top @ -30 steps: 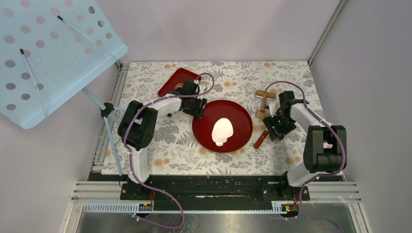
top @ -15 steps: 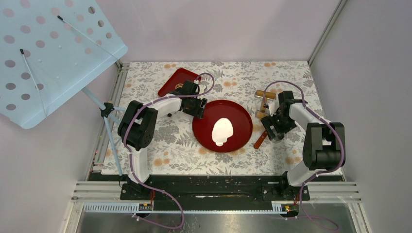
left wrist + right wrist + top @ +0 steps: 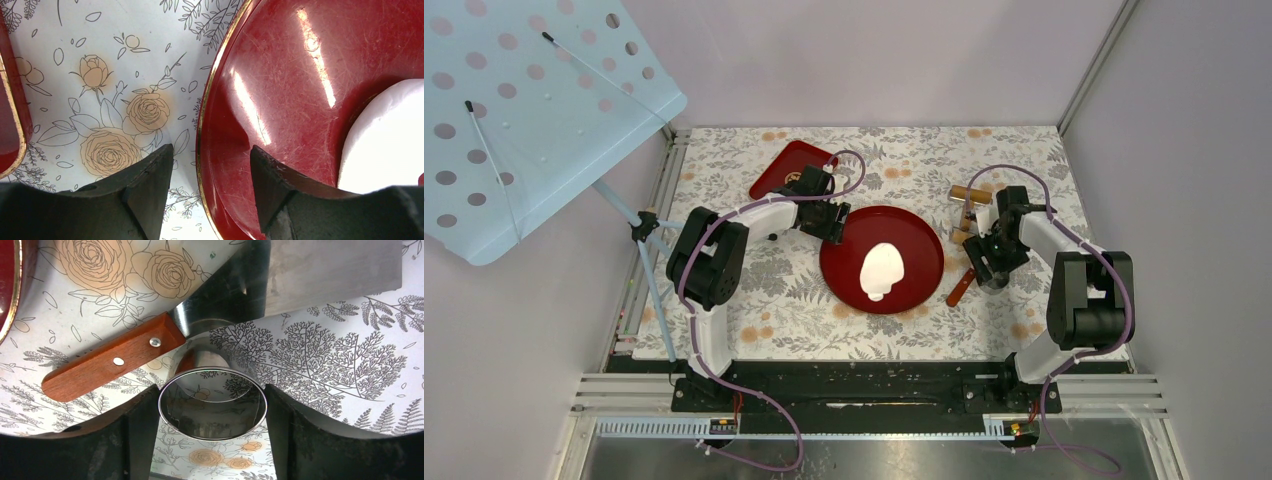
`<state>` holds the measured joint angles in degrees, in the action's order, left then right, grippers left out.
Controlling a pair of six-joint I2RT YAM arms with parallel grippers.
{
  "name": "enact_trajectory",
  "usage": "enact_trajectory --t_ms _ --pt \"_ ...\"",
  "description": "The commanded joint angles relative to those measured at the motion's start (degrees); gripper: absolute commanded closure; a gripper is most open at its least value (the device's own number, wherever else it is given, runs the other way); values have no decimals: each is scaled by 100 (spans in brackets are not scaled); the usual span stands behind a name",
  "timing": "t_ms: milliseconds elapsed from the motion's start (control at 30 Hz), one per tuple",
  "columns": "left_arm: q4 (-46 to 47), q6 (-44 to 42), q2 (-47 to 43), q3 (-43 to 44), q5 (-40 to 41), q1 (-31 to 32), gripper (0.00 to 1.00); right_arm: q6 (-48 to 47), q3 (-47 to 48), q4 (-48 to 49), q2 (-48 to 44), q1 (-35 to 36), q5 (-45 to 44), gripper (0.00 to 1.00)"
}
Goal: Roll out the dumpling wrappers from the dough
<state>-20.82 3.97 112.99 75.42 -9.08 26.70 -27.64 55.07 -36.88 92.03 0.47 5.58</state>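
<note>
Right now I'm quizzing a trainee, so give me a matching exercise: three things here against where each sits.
Things:
1. dough sheet
2. metal ring cutter
3. wooden-handled knife

Places:
A. between the right hand's fingers
B. lying on the tablecloth just beyond the cutter
C. on the round red plate

Pairs: 1-C, 2-A, 3-B

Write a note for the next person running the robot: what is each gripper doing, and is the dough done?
Left gripper: open, straddling the rim of the round red plate.
Right gripper: closed on the metal ring cutter, right beside the knife.
Dough: one white piece on the plate, uncut.
Done: no wrappers visible yet.
Left: cut and roll the wrappers.
</note>
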Motion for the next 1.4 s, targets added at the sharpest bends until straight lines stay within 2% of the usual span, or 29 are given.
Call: enact_trajectory --t_ms 0,67,200,333,500,567,733,900,1100,1367 --pt "-205 -65 74 7 81 -42 42 3 136 25 74 -7 146 38" --pt "-219 -67 73 0 72 -48 42 -1 121 27 34 -11 109 43" --pt "-213 -63 65 1 79 -42 42 -31 100 -58 -359 -12 -133 44" --pt "-216 -46 83 8 97 -49 42 23 409 -551 -1174 66 -105 47" --pt "-213 -45 83 22 100 -42 41 317 924 -969 -1707 1241 -302 47" --pt "-212 -41 86 17 102 -42 37 527 1093 -971 -1699 1840 -277 47" --pt "-199 -38 61 22 129 -46 20 1022 1514 -627 -1139 3253 -115 48" --pt "-124 -18 -1 -39 78 -84 12 910 1992 -477 -86 4349 -411 49" --pt "-89 80 -24 -46 -157 -245 11 1022 2506 -191 768 4701 -356 53" --pt "-31 223 -65 -93 -384 -437 11 938 2550 188 1261 4734 -527 53"
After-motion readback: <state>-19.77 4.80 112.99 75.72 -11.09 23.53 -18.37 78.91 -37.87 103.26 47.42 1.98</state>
